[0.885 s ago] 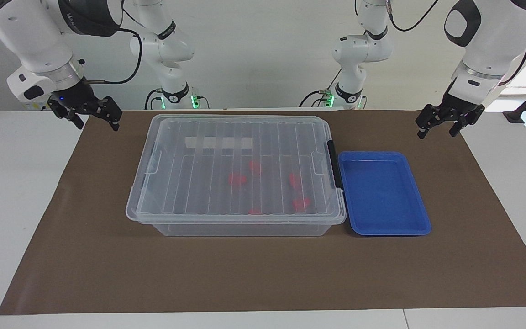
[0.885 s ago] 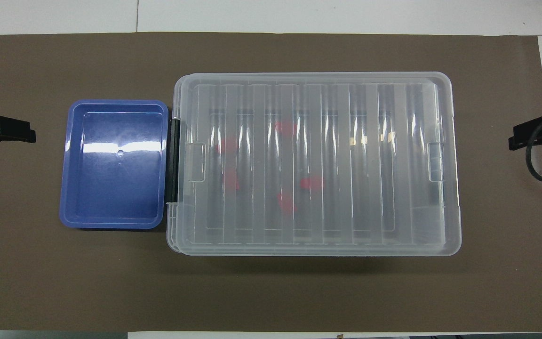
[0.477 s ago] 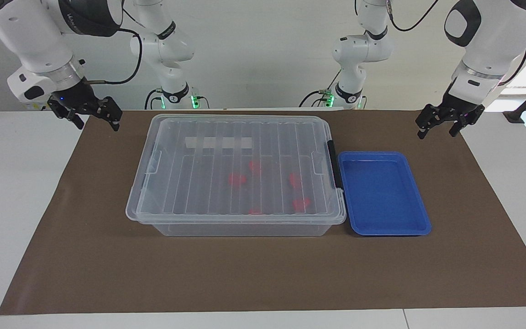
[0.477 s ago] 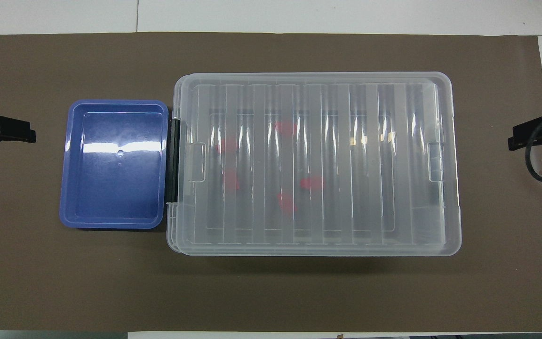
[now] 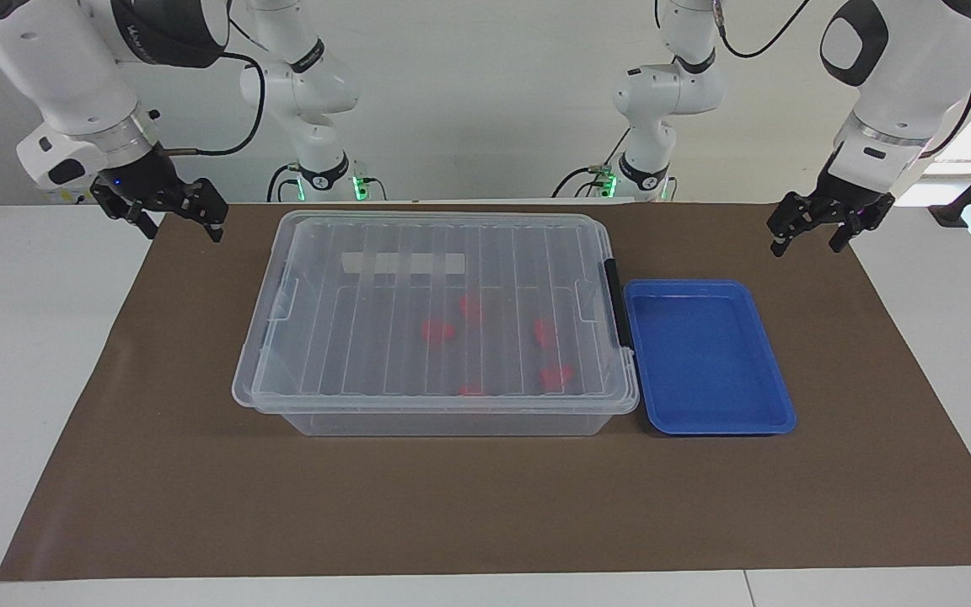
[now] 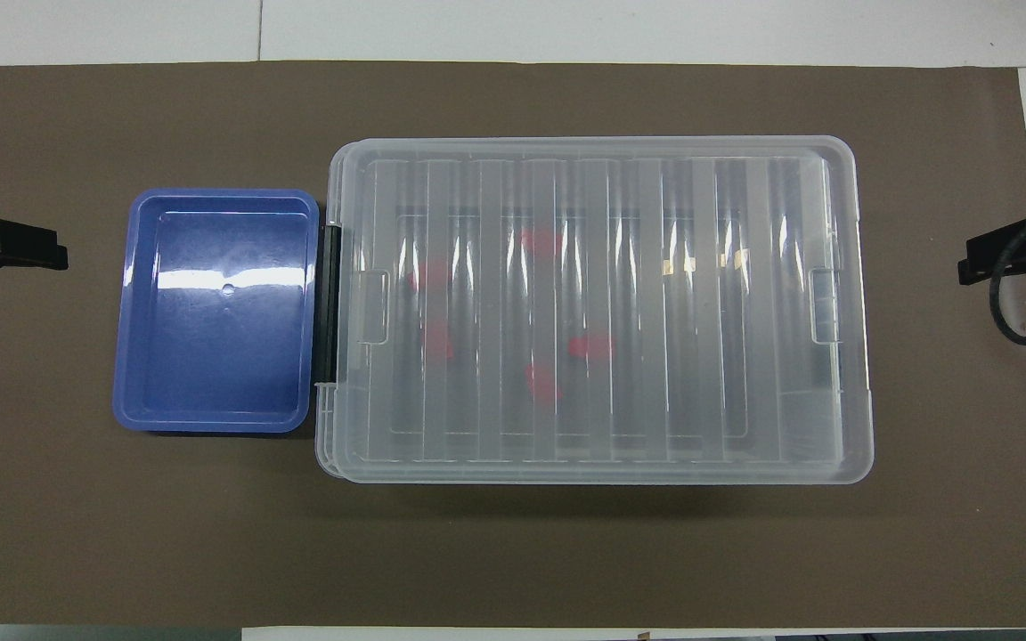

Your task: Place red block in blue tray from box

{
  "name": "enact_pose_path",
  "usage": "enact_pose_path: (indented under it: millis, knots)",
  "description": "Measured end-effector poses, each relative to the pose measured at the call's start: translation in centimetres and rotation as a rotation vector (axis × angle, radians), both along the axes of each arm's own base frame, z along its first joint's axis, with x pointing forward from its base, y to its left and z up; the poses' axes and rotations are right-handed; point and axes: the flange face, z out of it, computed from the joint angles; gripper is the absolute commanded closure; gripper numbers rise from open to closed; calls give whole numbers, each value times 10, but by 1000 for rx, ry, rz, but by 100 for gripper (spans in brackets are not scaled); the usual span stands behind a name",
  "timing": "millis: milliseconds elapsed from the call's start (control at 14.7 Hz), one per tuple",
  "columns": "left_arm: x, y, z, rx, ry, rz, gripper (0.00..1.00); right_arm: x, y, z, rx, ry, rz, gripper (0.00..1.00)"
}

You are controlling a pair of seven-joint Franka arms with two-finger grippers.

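Note:
The box (image 5: 367, 320) is a clear bin with its ribbed lid shut, at the middle of the brown mat; it also shows in the overhead view (image 6: 700, 356). Several red blocks (image 5: 437, 331) lie inside it under the lid, toward the tray's end (image 6: 591, 345). The blue tray (image 5: 705, 354) is empty and sits right beside the box toward the left arm's end (image 6: 219, 312). My left gripper (image 5: 806, 246) is open and empty in the air over the mat's edge (image 6: 5, 249). My right gripper (image 5: 182, 229) is open and empty over the mat's other end (image 6: 1025, 258).
A black latch (image 5: 616, 303) sits on the box's end that faces the tray (image 6: 328, 303). The brown mat (image 5: 452, 506) covers the white table.
My right gripper has crept slightly toward the box. The left gripper, box, tray and blocks have not moved.

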Motion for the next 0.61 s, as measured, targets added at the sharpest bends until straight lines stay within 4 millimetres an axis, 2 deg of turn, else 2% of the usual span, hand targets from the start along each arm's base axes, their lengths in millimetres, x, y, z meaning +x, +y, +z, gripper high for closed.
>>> enact_pose_path:
  millis: [68,272,409,613]
  knots:
    - [0,0,0,0,0,0,0,0,4,0,1,-1,7,0]
    - [0,0,0,0,0,0,0,4,34,-6,-2,-8,-1,0]
    - [0,0,0,0,0,0,0,7,52,-22,-3,-8,-5,0]
    - [0,0,0,0,0,0,0,12,58,-60,-3,-4,-1,0]
